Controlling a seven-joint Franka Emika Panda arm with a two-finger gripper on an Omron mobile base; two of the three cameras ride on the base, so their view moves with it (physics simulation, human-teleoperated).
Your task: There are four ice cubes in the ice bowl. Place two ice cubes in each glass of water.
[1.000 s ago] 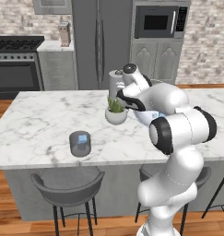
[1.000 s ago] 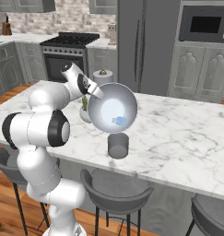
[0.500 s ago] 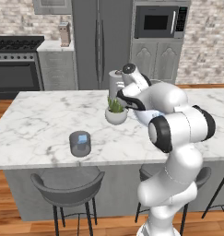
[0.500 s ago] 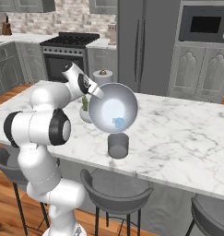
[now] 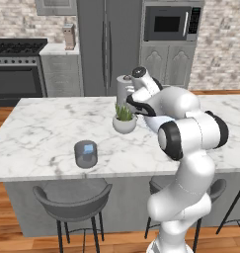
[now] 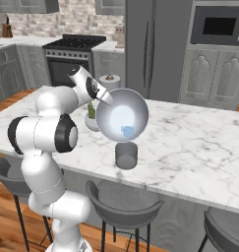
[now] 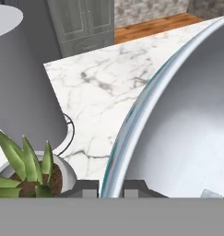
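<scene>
Ice bowl is lifted off the counter and tipped steeply on edge, its pale inside facing the right base camera; pale-blue ice cubes sit low inside it. Directly under the bowl's lower rim stands a glass of water, close but not touching. The gripper pinches the bowl's rim, one finger on each side of the wall in the hand view. Second glass of water stands near the front edge of the marble counter, with a pale-blue cube showing at its top.

Versus the earlier frames: bowl has shifted slightly right at about the same height and tilt; arm pose barely changed, glasses and plant unmoved.

Small white pot with green plant sits just beside the arm's wrist, paper-towel roll right behind it, so that side is tight. Counter to the left and front-left is open marble. Stools are tucked under the front edge.
</scene>
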